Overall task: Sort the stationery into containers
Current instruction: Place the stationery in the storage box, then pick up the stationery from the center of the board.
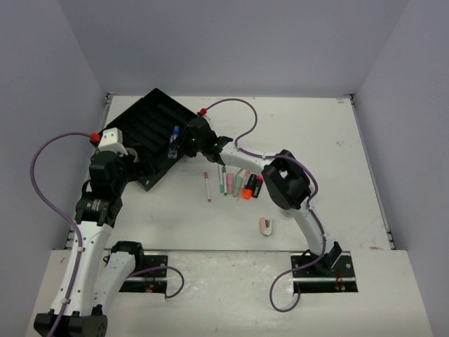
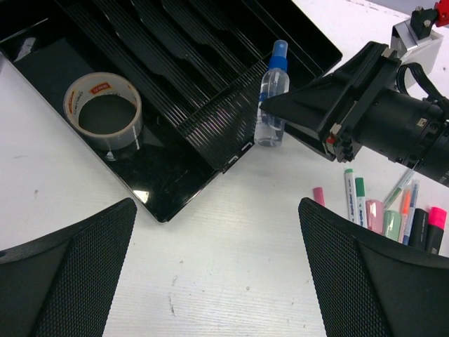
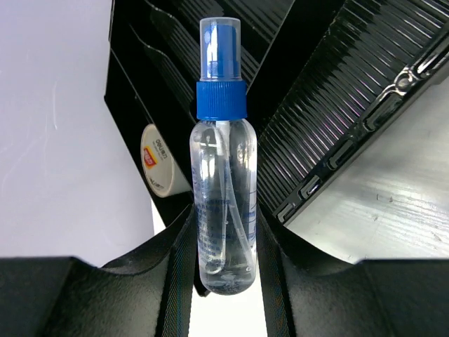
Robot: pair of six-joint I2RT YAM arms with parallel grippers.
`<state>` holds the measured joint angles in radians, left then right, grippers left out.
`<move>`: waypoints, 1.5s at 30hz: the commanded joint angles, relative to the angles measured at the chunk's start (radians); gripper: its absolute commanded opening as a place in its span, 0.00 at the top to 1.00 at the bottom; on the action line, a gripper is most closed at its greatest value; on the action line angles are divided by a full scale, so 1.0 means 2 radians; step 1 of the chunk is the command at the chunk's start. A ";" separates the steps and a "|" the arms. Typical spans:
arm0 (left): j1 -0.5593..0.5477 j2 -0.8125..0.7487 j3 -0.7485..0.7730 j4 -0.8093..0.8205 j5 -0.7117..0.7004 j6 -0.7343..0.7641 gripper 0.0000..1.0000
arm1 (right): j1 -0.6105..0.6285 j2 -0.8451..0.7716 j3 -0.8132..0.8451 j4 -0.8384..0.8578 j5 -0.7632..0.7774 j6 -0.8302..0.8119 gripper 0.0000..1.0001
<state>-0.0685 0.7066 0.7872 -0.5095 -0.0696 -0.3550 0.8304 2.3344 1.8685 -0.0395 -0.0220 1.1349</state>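
In the tray point(image 1: 151, 119), only the tape point(image 2: 103, 112) was sorted. Right gripper point(image 1: 179, 145) clamped a spray bottle point(image 3: 223, 203) at the tray's edge, left gripper point(image 2: 216, 210) gaped empty, and the pens point(image 1: 235, 184) and stapler point(image 1: 266, 226) lay on the table point(image 1: 337, 175).

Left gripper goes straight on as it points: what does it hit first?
Likely the near rim of the flat black compartmented plastic tray, though bare white table may come first; depth unclear.

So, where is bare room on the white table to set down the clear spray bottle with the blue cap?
The white table is bare from the row of coloured pens and markers to its right edge except for the stapler and a clear round object, and between the black plastic tray and that row. Crowded: the row itself and the tray corner by the right gripper.
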 commanded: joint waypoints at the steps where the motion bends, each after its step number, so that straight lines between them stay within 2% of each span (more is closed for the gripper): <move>1: -0.003 -0.008 -0.005 0.022 -0.008 0.007 0.00 | -0.001 -0.002 0.007 0.027 0.049 0.083 1.00; 5: -0.003 -0.009 -0.005 0.022 -0.007 0.006 0.00 | 0.000 0.005 0.019 0.037 0.067 0.105 1.00; 9: -0.003 -0.011 -0.005 0.022 -0.006 0.006 0.00 | 0.000 0.027 0.062 0.005 0.084 0.101 0.98; 19: -0.003 -0.015 -0.005 0.022 -0.006 0.006 0.00 | 0.000 0.039 0.057 -0.001 0.100 0.137 0.93; 22: -0.003 -0.017 -0.005 0.022 -0.004 0.006 0.00 | 0.002 0.037 0.053 0.001 0.096 0.133 0.89; 24: -0.004 -0.018 -0.005 0.022 -0.005 0.006 0.00 | 0.002 0.034 0.049 0.002 0.095 0.131 0.83; 28: -0.004 -0.017 -0.006 0.022 -0.006 0.006 0.00 | 0.001 0.029 0.042 0.009 0.090 0.121 0.57; 30: -0.005 -0.017 -0.006 0.022 -0.007 0.006 0.00 | 0.001 0.027 0.044 0.008 0.086 0.117 0.48; 33: -0.005 -0.017 -0.006 0.022 -0.008 0.006 0.00 | 0.001 0.021 0.041 0.011 0.080 0.106 0.43; 38: -0.005 -0.017 -0.006 0.022 -0.010 0.006 0.00 | -0.002 0.001 0.019 0.024 0.070 0.092 0.41; 43: -0.005 -0.017 -0.005 0.020 -0.017 0.004 0.00 | -0.002 -0.083 -0.051 0.047 0.084 0.005 0.40; 45: -0.005 -0.017 -0.005 0.018 -0.023 0.002 0.00 | -0.003 -0.151 -0.093 0.063 0.093 -0.044 0.35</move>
<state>-0.0746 0.6804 0.7872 -0.5095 -0.0873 -0.3553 0.8299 2.3091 1.7924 0.0082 0.1133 1.2491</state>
